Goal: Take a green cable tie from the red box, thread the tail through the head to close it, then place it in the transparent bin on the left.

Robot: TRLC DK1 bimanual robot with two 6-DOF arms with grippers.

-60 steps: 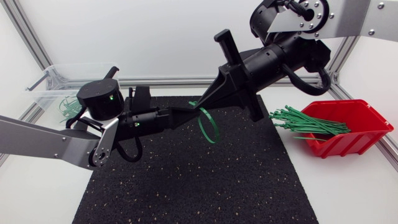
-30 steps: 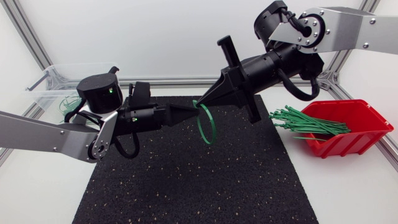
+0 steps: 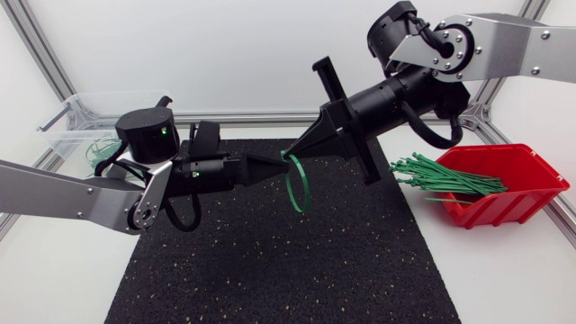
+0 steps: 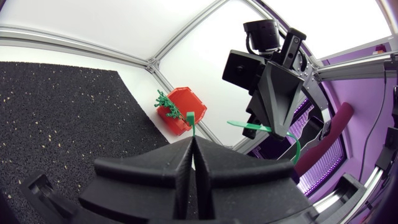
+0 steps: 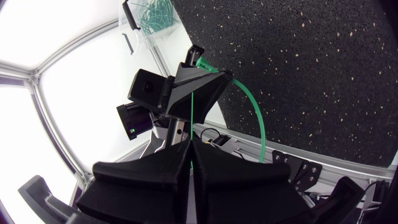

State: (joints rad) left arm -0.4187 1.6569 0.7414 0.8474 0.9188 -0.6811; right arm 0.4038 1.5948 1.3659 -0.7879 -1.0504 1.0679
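Where the two arms meet above the black mat point(image 3: 288, 270), the left gripper point(image 3: 270, 167) and the right gripper point(image 3: 292, 154) point tip to tip, very close, with a green cable tie point(image 3: 301, 207) hanging between them in a loop over the middle of the mat. From the left arm's own camera its two fingers point(image 4: 177, 171) are pressed together with only a thin strip of the tie standing up out of the seam, so that gripper is closed on the tie. The right arm's camera shows the same: its fingers point(image 5: 211, 163) meet on a fine green strip, and the rest of the tie curves away beside the other gripper's wedge. I cannot tell from any angle whether the tail has gone through the head. Over at the right edge of the table sits the red box point(image 3: 531, 173), a bunch of green ties point(image 3: 445, 178) sticking out of its open side toward the mat. At the far left corner is the clear bin point(image 3: 63, 121), well apart from both grippers, with a few looped green ties point(image 3: 97, 153) lying in it
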